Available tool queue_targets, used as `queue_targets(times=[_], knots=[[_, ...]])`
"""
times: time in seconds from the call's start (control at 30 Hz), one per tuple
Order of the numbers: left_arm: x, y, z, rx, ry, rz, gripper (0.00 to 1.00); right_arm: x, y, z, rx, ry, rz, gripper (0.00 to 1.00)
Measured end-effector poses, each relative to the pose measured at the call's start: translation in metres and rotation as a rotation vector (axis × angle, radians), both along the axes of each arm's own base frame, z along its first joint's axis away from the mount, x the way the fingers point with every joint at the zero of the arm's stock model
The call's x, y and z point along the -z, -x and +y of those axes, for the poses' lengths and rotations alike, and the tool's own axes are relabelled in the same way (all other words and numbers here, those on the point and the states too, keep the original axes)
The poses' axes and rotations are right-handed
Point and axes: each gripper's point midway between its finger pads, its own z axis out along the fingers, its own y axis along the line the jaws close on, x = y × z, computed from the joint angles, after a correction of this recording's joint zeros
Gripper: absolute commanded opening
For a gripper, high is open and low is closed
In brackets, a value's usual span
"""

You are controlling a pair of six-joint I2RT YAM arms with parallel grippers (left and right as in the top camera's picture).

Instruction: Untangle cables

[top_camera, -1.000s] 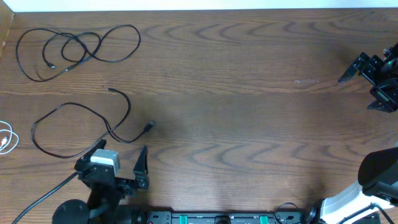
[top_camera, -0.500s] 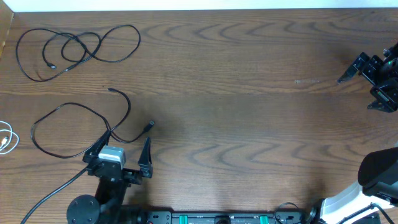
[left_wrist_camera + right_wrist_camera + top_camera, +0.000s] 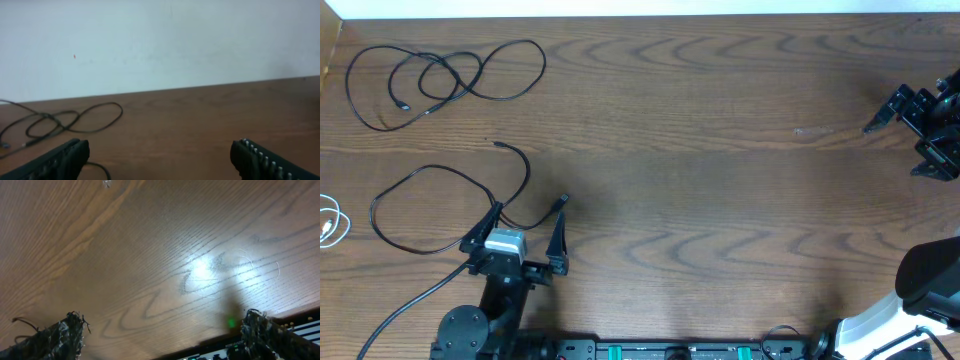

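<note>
Overhead, the three cables all lie at the left end of the wooden surface (image 3: 720,150), each apart from the others. The first black cable (image 3: 445,75) is in the far left corner, laid in several overlapping loops. The second black cable (image 3: 440,205) lies nearer the robot in one wide loop, and its strands cross just at the tips of the left pincer (image 3: 528,213). One plug end points toward the far side and the other sits close to the right-hand fingertip. The white cable (image 3: 330,225) shows only partly, at the left edge.

The left pincer is spread wide with nothing between its fingers. Its outer fingertip overlaps the second cable's crossing, but it is well above the cable and they do not touch. From the left wrist, the left pincer (image 3: 160,165) faces the looped first cable (image 3: 75,120) in front of a pale wall.

The right pincer (image 3: 890,150) hovers at the far right edge, well apart from every cable. From the right wrist, the right pincer (image 3: 160,340) is equally wide open over bare wood and grasps nothing.
</note>
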Motion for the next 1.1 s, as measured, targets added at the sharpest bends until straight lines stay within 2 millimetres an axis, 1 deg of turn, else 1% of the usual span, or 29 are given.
queue_targets(times=[0.13,0.37,0.6,0.9,1.1], knots=[[0.003,-0.006,0.000,0.000,0.003,-0.024,0.95,0.000,0.000,0.000,0.000,0.000,0.000,0.99],[0.026,-0.019,0.001,-0.006,0.064,-0.010,0.95,0.000,0.000,0.000,0.000,0.000,0.000,0.99],[0.037,-0.027,0.004,-0.023,0.104,-0.025,0.95,0.000,0.000,0.000,0.000,0.000,0.000,0.99],[0.045,-0.033,0.009,-0.054,0.121,-0.051,0.95,0.000,0.000,0.000,0.000,0.000,0.000,0.99],[0.043,-0.035,0.015,-0.086,0.138,-0.075,0.95,0.000,0.000,0.000,0.000,0.000,0.000,0.99]])
